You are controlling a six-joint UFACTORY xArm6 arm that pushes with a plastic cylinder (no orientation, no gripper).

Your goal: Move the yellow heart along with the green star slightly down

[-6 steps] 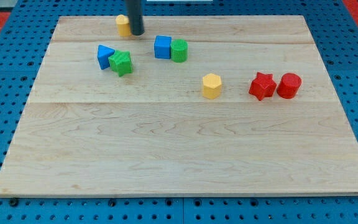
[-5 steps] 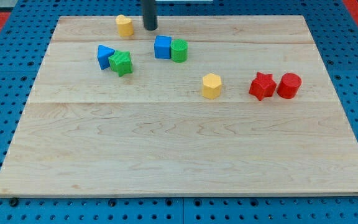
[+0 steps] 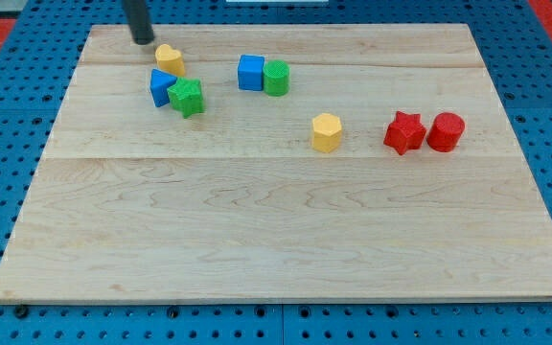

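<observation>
My tip point(image 3: 143, 41) rests on the pale wooden surface point(image 3: 286, 240) near the view's top left, just up and left of the small yellow heart block point(image 3: 169, 59), a narrow gap between them. The rod has no fingers. The yellow heart touches the blue triangular block point(image 3: 161, 86) below it, and the ridged green star block point(image 3: 188, 97) sits against that triangle's right side.

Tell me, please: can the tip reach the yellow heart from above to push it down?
Probably yes. My tip stands up-left of the yellow heart, apart from it, with bare board between. The blue triangle and green star lie below the heart, not in the way.
</observation>
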